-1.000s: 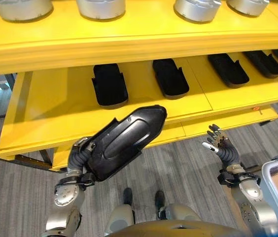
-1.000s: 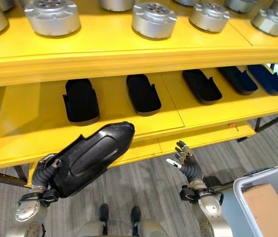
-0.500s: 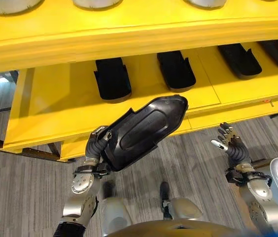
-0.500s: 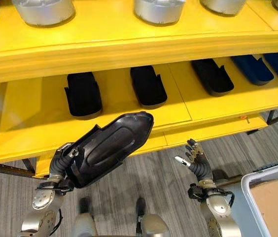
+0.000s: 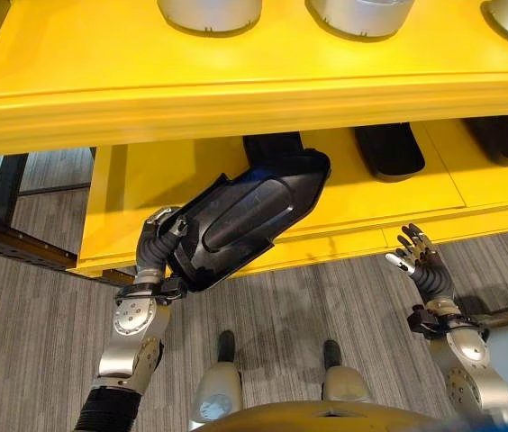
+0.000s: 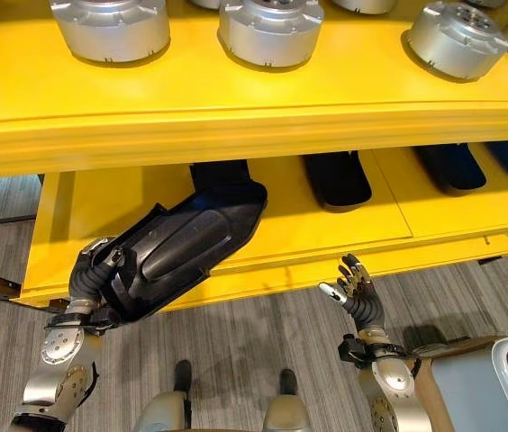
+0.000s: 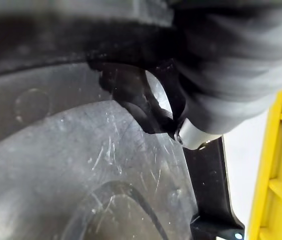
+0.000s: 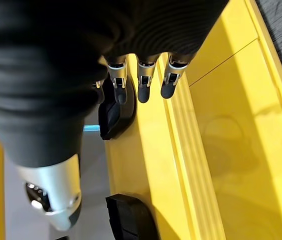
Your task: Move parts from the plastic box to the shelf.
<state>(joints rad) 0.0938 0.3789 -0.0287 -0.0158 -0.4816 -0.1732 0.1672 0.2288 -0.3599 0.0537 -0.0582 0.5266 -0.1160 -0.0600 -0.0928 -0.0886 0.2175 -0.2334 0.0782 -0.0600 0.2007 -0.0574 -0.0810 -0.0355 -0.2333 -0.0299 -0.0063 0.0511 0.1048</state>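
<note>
1. Left hand [image 5: 159, 236] clamped on the black part [image 5: 240, 220]; its tip has moved in from the shelf's front edge to over the lower level.
2. Right hand [image 5: 419, 262] idle, fingers spread.
3. Placing looks next.

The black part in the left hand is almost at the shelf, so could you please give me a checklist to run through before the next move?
1. Left hand grips the black part: ok.
2. Part's tip is over the lower shelf: ok.
3. Bare shelf to the part's left for a free slot: ok.
4. Part is clear of the black part behind its tip: cannot tell.
5. Right hand open, holding nothing: ok.
</note>
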